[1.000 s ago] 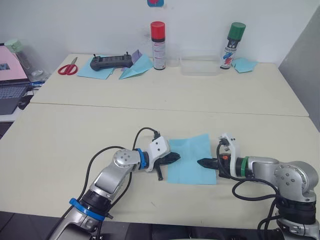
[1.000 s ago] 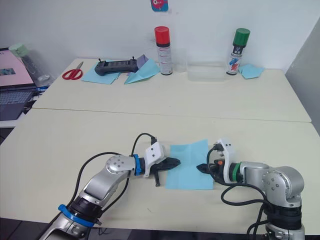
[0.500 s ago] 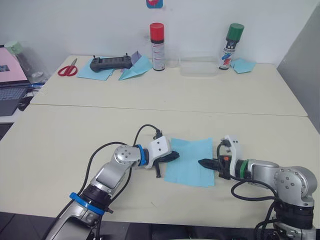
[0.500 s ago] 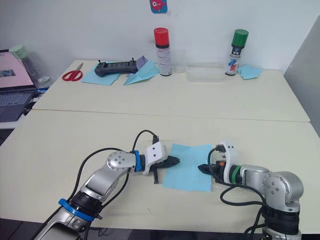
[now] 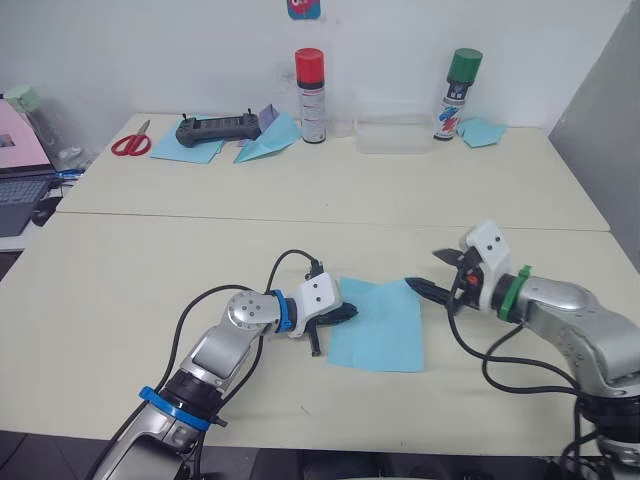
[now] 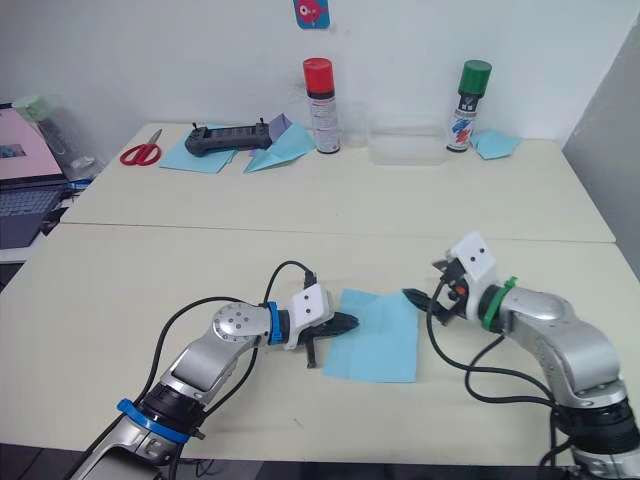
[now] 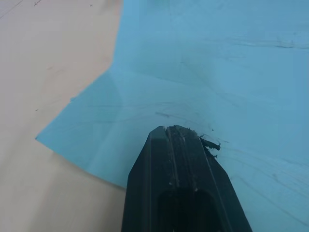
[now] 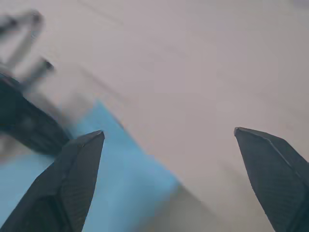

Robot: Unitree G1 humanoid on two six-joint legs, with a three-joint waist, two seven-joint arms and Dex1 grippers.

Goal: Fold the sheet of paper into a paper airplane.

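Now the paper [image 5: 376, 322] lay flat on the table [image 5: 120, 290], the left gripper [image 5: 347, 313] pressed shut on its edge and the right gripper [image 5: 428, 276] hung wide open and empty, so the paper might slide.

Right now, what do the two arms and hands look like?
Both arms are silver-grey metal with looping black cables. The left hand has black fingers on a white housing behind a blue ring. The right hand has black fingers, a white housing and a green ring.
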